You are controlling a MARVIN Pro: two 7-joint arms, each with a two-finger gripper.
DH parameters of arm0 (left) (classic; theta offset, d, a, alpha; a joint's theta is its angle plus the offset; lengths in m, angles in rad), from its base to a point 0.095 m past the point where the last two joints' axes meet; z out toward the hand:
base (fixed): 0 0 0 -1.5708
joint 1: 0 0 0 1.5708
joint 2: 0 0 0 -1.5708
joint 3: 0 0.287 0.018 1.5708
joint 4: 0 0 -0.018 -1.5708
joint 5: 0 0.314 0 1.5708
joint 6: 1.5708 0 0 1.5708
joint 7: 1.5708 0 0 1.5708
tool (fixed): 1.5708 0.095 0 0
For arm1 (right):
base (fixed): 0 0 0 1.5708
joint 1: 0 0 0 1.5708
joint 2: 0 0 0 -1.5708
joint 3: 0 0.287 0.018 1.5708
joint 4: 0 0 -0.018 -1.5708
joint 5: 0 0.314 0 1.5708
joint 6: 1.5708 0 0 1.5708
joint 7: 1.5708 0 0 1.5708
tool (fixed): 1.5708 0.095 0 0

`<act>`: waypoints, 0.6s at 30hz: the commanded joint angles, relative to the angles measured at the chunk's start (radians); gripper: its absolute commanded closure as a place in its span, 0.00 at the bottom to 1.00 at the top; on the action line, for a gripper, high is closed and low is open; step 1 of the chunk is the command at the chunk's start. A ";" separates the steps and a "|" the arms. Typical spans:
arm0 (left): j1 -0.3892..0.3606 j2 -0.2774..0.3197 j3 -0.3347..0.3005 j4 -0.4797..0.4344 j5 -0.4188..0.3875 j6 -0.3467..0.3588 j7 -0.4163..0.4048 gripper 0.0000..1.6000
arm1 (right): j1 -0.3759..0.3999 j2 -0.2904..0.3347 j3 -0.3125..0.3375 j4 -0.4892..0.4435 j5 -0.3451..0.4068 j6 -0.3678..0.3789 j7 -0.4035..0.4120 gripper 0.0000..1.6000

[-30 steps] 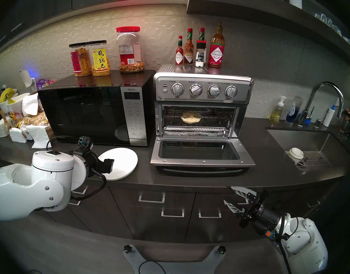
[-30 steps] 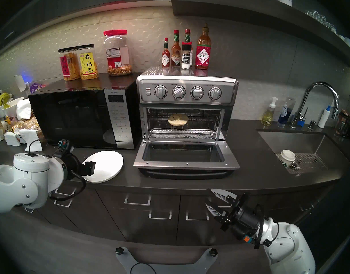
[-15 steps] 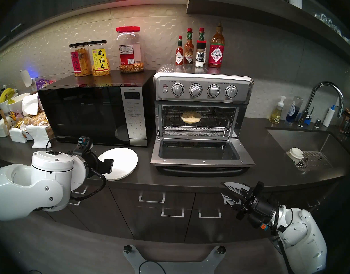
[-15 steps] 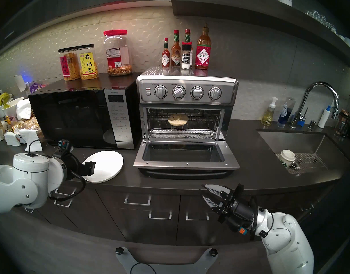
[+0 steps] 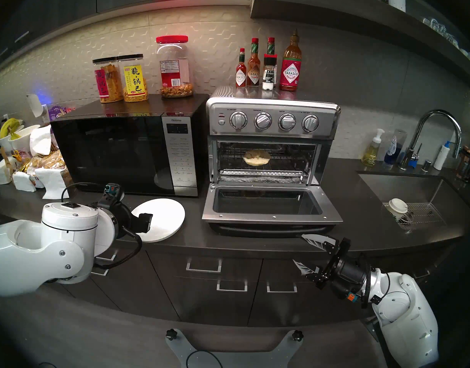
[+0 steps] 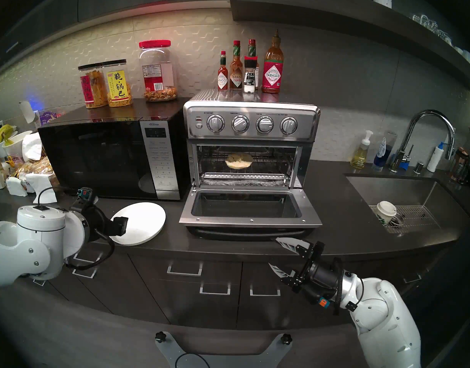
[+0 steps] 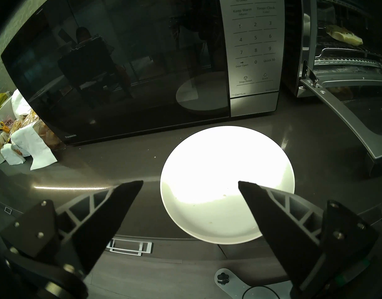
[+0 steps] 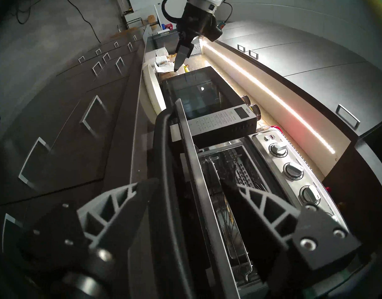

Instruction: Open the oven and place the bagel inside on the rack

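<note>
Dark tabletop point(image 5: 191, 242) with oven point(image 5: 272, 125) door dropped open, bagel point(image 5: 256, 157) lying on rack point(image 5: 287, 165) inside, my left fingers point(image 7: 129, 197) apart above white plate point(image 7: 226, 162), my right fingers point(image 5: 312, 240) apart beside door handle point(image 8: 164, 162), holding nothing.

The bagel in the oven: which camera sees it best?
The head stereo left view: the bagel lies whole on the rack, seen straight through the open oven. Head stereo right matches it. Left wrist catches it obliquely at the frame's edge. Right wrist doesn't show it.
</note>
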 commanded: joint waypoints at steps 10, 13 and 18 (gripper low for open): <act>0.038 -0.001 -0.060 -0.007 0.006 -0.002 -0.008 0.00 | 0.082 0.071 -0.020 0.004 -0.019 0.000 0.049 0.22; 0.045 -0.001 -0.068 -0.007 0.006 -0.002 -0.009 0.00 | 0.098 0.077 -0.029 0.010 -0.021 0.000 0.065 0.30; 0.059 -0.001 -0.081 -0.007 0.007 -0.001 -0.012 0.00 | 0.130 0.075 -0.052 0.025 -0.023 0.000 0.084 0.35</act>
